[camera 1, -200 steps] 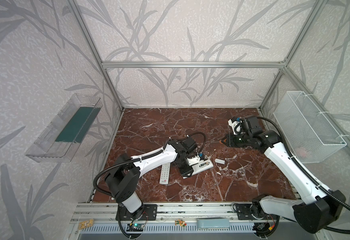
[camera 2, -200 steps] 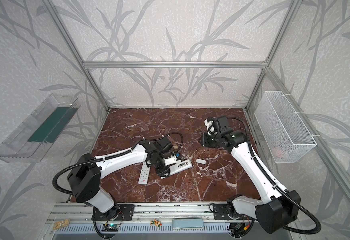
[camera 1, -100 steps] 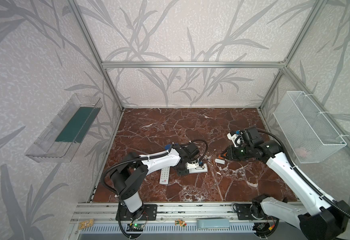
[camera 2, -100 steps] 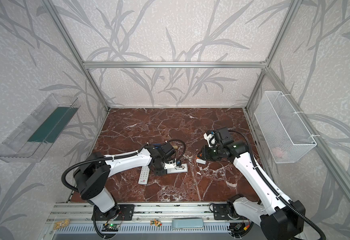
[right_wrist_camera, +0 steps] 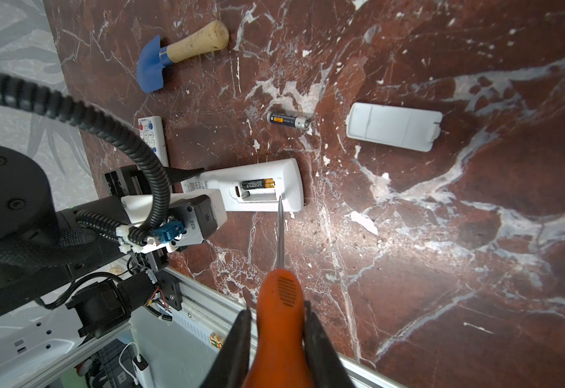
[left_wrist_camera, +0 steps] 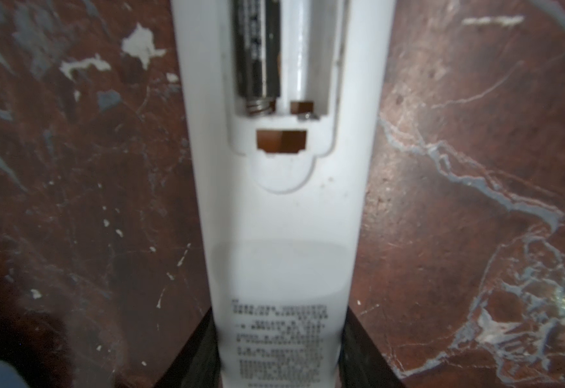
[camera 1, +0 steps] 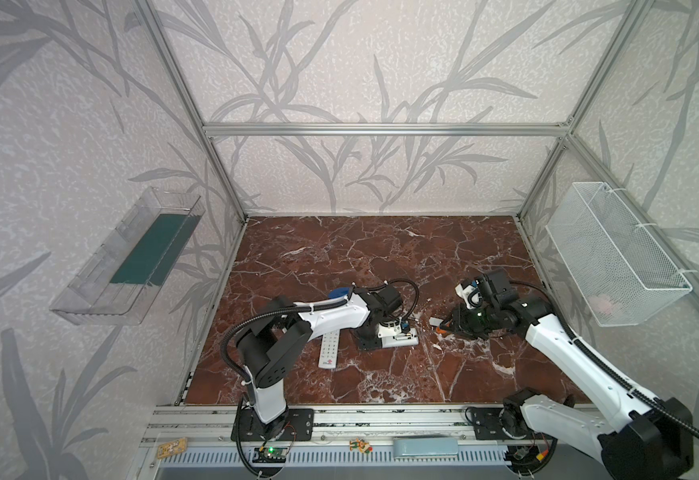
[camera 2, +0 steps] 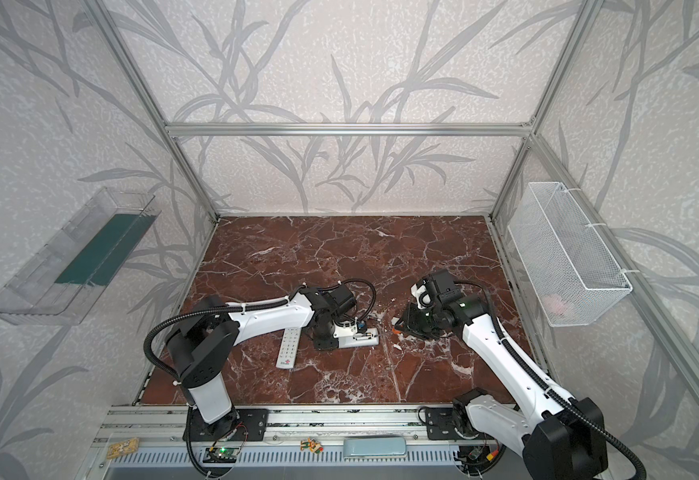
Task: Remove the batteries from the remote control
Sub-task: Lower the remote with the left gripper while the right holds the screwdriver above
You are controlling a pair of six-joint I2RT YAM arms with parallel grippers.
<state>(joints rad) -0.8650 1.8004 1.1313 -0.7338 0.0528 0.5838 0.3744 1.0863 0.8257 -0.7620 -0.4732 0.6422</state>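
Note:
My left gripper [left_wrist_camera: 279, 352] is shut on the white remote control [left_wrist_camera: 281, 218], which lies face down on the table with its battery bay uncovered. One of the batteries [left_wrist_camera: 257, 50] sits in one slot; the slot beside it is empty. Another of the batteries [right_wrist_camera: 288, 120] lies loose on the marble past the remote control [right_wrist_camera: 261, 188]. My right gripper [right_wrist_camera: 277, 336] is shut on an orange-handled screwdriver [right_wrist_camera: 281, 319], whose tip hovers at the bay's edge. Both top views show the remote control [camera 1: 397, 340] [camera 2: 360, 338] between the left gripper [camera 1: 370, 338] and the right gripper [camera 1: 458, 324].
A white battery cover [right_wrist_camera: 393, 129] lies flat beyond the loose battery. A second remote [camera 1: 328, 350] lies buttons up beside the left arm. A blue tool with a cork handle [right_wrist_camera: 173, 53] lies further off. A wire basket [camera 1: 613, 257] hangs on the right wall.
My right arm has come forward and down from the back of the table, bringing the screwdriver to the remote control. The left arm has lowered the remote control to the table.

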